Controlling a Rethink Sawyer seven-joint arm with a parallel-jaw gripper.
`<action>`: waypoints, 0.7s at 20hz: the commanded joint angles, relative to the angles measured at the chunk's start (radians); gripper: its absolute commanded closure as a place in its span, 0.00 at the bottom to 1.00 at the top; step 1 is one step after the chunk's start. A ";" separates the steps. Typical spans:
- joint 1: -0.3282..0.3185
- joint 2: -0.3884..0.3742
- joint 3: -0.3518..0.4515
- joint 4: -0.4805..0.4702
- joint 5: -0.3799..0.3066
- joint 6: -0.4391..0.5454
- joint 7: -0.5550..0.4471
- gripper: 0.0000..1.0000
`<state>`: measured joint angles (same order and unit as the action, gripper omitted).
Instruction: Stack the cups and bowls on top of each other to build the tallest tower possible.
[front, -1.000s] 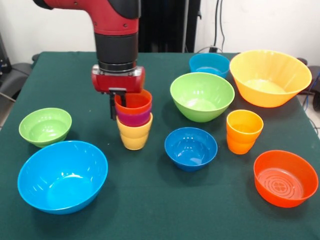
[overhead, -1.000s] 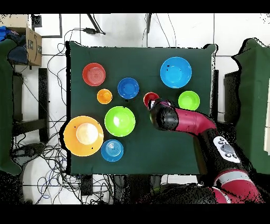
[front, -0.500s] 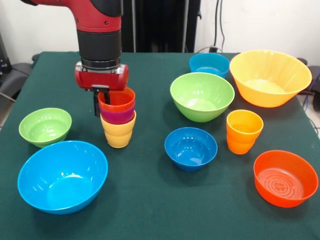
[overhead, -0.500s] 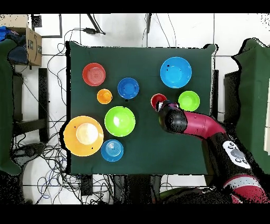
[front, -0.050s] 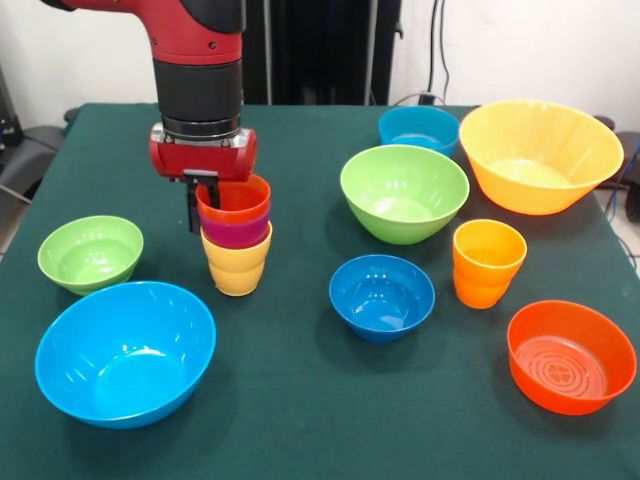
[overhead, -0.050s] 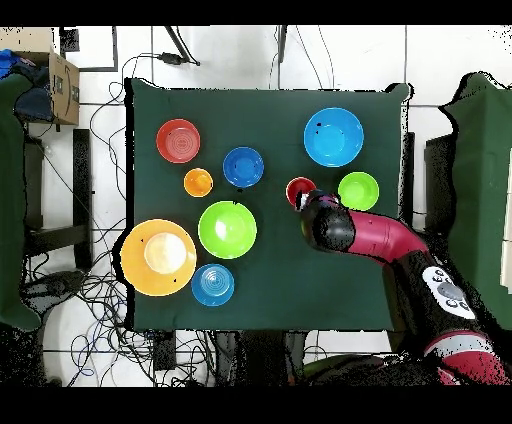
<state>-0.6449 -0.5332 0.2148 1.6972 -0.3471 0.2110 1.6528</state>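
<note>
The tower (front, -0.050s: 236, 240) is three nested cups: yellow at the base, purple in the middle, red-orange (front, -0.050s: 235, 198) on top. My gripper (front, -0.050s: 202, 207) is shut on the rim of the red-orange cup, one finger inside it and one outside on its left. The tower stands upright; I cannot tell whether its base touches the cloth. In the overhead view the red-orange cup (overhead, -0.050s: 299, 189) shows just past the arm's head (overhead, -0.050s: 326, 225). An orange-yellow cup (front, -0.050s: 488, 262) stands alone on the right. Bowls lie around: small green (front, -0.050s: 90, 252), large light blue (front, -0.050s: 125, 352), dark blue (front, -0.050s: 382, 295).
Further bowls: a larger green one (front, -0.050s: 404, 192), a teal one (front, -0.050s: 418, 128), a big orange-yellow one (front, -0.050s: 540, 155) and an orange-red one (front, -0.050s: 571, 355). The green cloth table (front, -0.050s: 300, 420) has open cloth in front of the tower.
A second ago the gripper and the three-cup tower were further right in the front view; they moved left together. Nothing has moved in the last half second.
</note>
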 joint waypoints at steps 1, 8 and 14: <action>0.010 0.021 0.071 -0.001 -0.076 0.065 -0.036 1.00; 0.011 0.021 0.073 -0.003 -0.074 0.070 -0.036 0.00; 0.014 0.022 0.069 -0.007 -0.073 0.072 -0.034 0.00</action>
<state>-0.6449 -0.5313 0.2159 1.6974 -0.3473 0.2110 1.6528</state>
